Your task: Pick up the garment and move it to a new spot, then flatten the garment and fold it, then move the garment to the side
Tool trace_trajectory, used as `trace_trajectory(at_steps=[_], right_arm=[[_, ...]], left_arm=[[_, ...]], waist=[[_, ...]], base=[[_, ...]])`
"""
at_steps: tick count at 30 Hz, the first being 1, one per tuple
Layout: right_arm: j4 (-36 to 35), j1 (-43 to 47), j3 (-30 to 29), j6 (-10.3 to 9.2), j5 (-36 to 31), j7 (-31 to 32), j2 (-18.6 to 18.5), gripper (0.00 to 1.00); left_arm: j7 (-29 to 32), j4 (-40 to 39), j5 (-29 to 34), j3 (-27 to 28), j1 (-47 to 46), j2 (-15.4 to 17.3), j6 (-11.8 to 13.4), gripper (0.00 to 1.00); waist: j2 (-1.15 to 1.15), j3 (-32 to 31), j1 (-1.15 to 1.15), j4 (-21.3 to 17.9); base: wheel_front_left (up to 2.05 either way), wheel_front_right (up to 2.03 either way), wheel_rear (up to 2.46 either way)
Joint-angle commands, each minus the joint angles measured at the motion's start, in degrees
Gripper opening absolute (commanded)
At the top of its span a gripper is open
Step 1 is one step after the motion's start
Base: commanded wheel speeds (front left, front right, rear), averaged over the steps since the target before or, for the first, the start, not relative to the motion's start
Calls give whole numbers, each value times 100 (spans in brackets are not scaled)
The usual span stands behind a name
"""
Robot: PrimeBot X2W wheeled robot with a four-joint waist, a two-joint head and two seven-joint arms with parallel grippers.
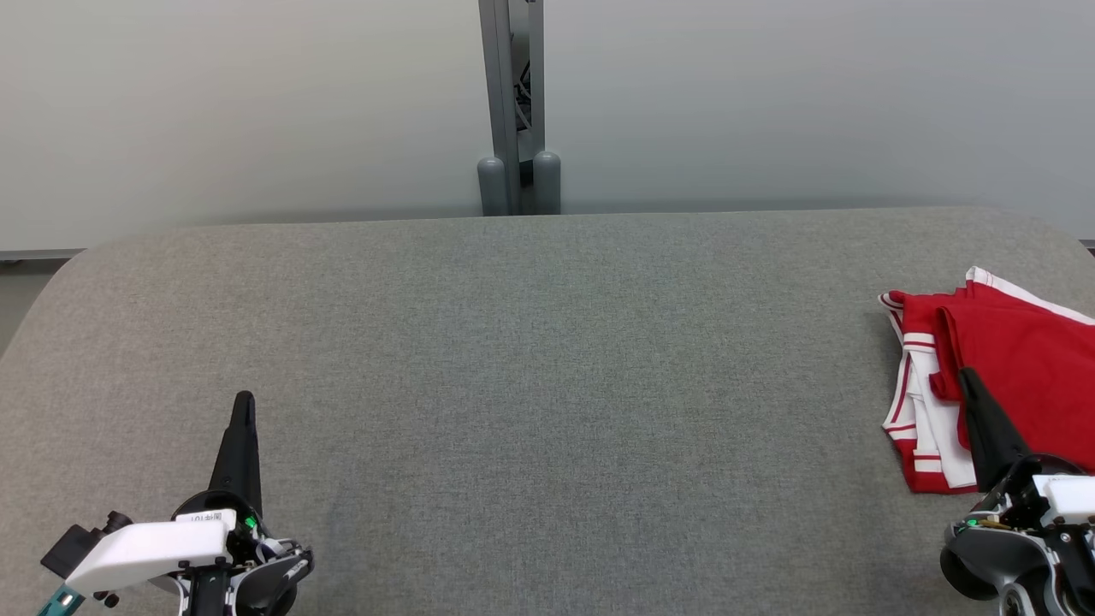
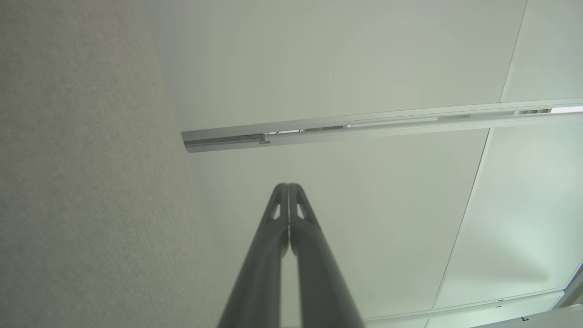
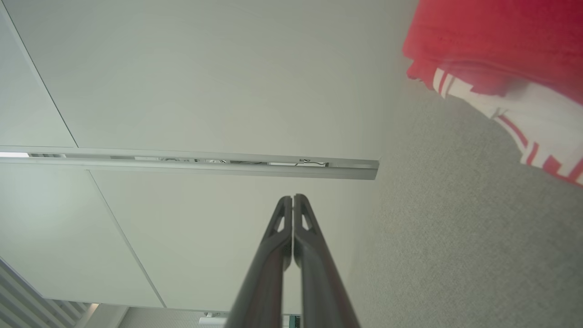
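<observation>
Left gripper (image 1: 245, 400) and right gripper (image 1: 967, 376) hung clenched and empty over the table's (image 1: 547, 342) near edge. The red-and-white garment (image 1: 1026, 359) lay loosely folded at the table's right edge; soft, light and limp, it looked best pinched at a hemmed corner.

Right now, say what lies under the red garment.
The red garment lies on the grey table; a white striped layer shows beneath the red. Anything under that is covered.

garment (image 1: 1026, 359) | look: red fabric, with white panels edged in red stripes | state: folded in layers, laid flat | place: set at the far right of the grey worktop (image 1: 513, 385), partly cut off by the head view's right edge
</observation>
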Motion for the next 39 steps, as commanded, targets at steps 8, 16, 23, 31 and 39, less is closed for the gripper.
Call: trace_trajectory(at_steps=[8,16,23,31,39], right_arm=[[13,-43,-36,0,-32,51,1,0],[14,-47,-58,0,-56,75,14,0],[15,-50,-75,0,-77,90,24,0],[17,-52,-89,0,-76,102,29,0],[17,-54,-105,0,-89,116,40,0]], left_arm=[[19,0,22,34,-91,16,-19,0],[26,0,23,41,-91,9,-19,0],[34,1,31,46,-91,4,-19,0],[41,1,35,52,-91,0,-19,0],[45,1,43,57,-92,-3,-19,0]], waist=[[0,0,0,0],[0,0,0,0],[0,0,0,0],[0,0,0,0],[0,0,0,0]], base=[[0,0,0],[0,0,0],[0,0,0],[0,0,0],[0,0,0]])
